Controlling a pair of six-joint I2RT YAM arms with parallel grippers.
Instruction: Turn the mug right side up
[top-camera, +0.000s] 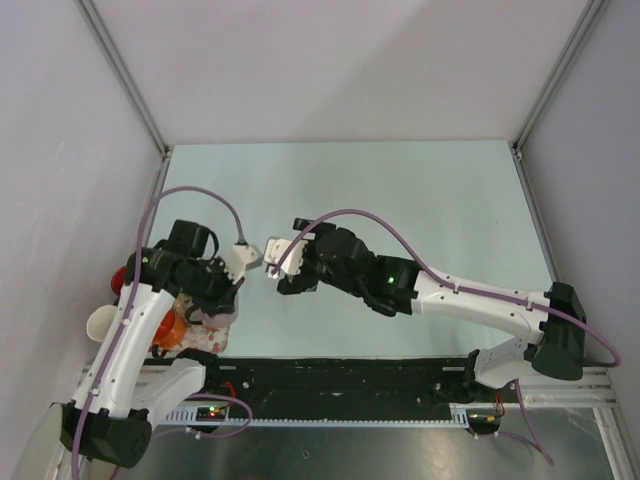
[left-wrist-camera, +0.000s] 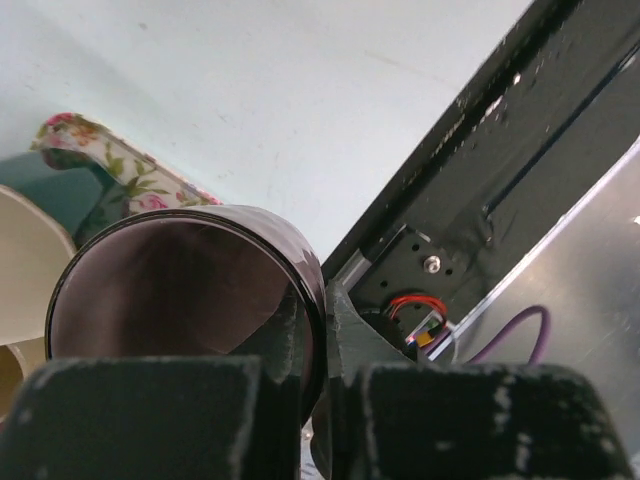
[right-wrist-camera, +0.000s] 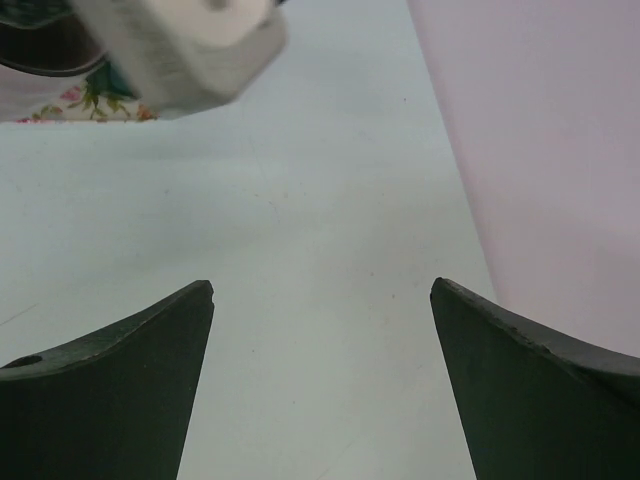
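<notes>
In the left wrist view a dark glossy mug (left-wrist-camera: 180, 290) fills the lower left, its mouth turned toward the camera. My left gripper (left-wrist-camera: 322, 300) is shut on its rim, with one finger inside the wall and one outside. In the top view the left gripper (top-camera: 215, 300) sits at the near left of the table among a cluster of mugs, and its wrist mostly hides the dark mug. My right gripper (top-camera: 283, 268) hovers just right of it, open and empty above bare table (right-wrist-camera: 322, 290).
A floral tray (left-wrist-camera: 120, 170) and a cream mug (left-wrist-camera: 25, 250) lie close behind the dark one. Red (top-camera: 120, 278), orange (top-camera: 170, 328) and white (top-camera: 100, 322) mugs crowd the left edge. The black base rail (left-wrist-camera: 480, 170) runs along the near edge.
</notes>
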